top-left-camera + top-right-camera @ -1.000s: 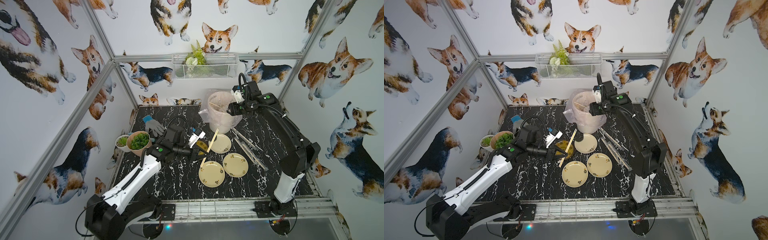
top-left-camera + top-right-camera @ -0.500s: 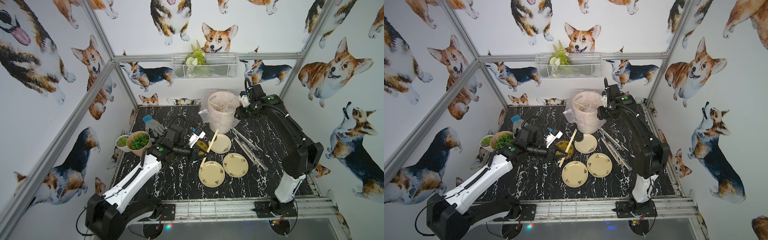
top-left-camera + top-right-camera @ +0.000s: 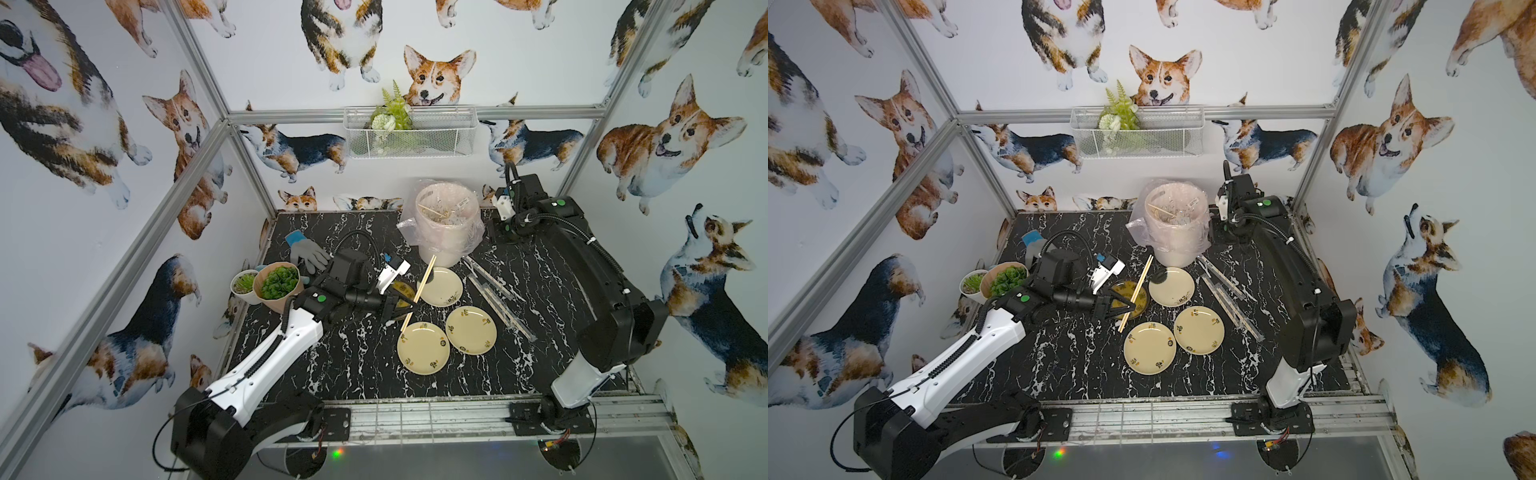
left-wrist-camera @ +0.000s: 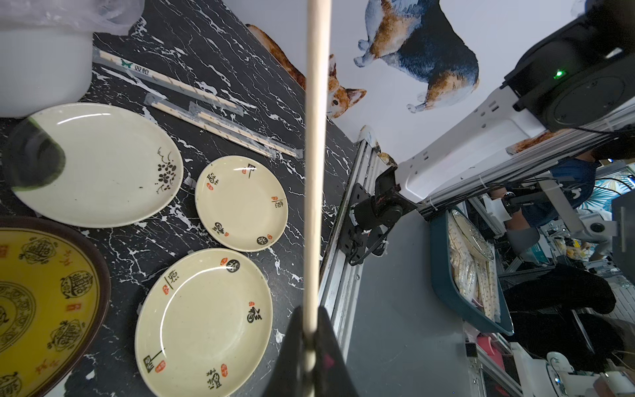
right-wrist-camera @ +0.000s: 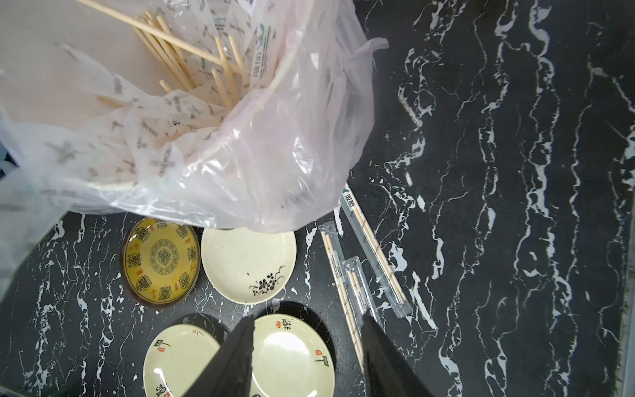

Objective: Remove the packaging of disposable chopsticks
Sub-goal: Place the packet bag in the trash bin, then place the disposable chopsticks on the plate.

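Left wrist view: left claw [image 4: 311, 313] clamped on bare chopsticks [image 4: 318, 137] — right wrist: right claw [image 5: 307, 318] parted, empty.

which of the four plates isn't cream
The yellow plate with the dark brown rim, right beside the flower-painted plate; the other three are all cream.

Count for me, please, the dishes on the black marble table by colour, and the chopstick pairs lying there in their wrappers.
Cream round plates: 3
Yellow patterned dish with a brown rim: 1
Clear plastic sleeves with pale wooden chopsticks inside: 3
Total: 7
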